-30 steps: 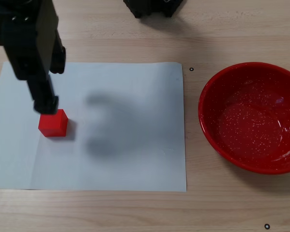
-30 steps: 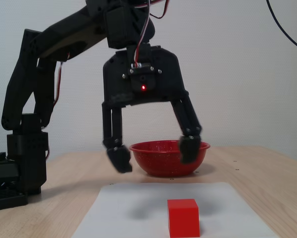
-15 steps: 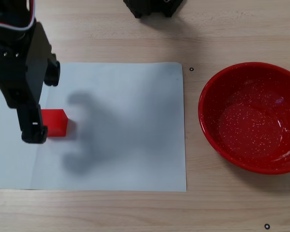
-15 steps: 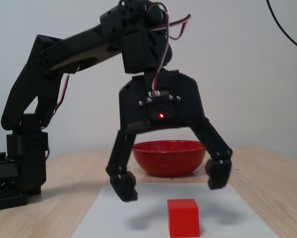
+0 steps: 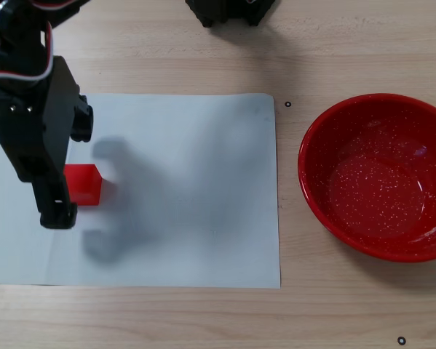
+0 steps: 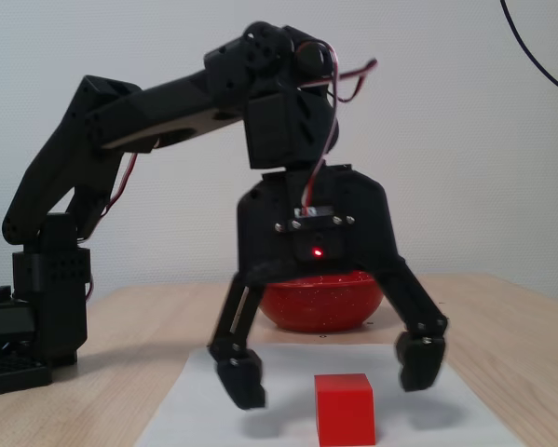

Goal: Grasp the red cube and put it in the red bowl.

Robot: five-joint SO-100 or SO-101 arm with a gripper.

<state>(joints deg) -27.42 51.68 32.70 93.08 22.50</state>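
The red cube [image 5: 84, 186] sits on a white sheet of paper [image 5: 196, 196] at the left of a fixed view. My gripper [image 5: 70, 169] is open wide and hovers over the cube, one finger on each side of it. In the other fixed view the gripper [image 6: 330, 371] hangs with its fingertips [image 6: 239, 380] a little above the paper, and the cube [image 6: 345, 408] stands low between them, nearer the camera. The red bowl [image 5: 305, 171] stands empty on the wooden table to the right of the paper; it also shows behind the gripper [image 6: 327, 307].
The arm's black base [image 5: 232, 11] is at the table's far edge, and shows at the left in the other fixed view [image 6: 46, 307]. The paper's right edge ends a short way before the bowl. Small black marks [image 5: 287, 104] dot the wood.
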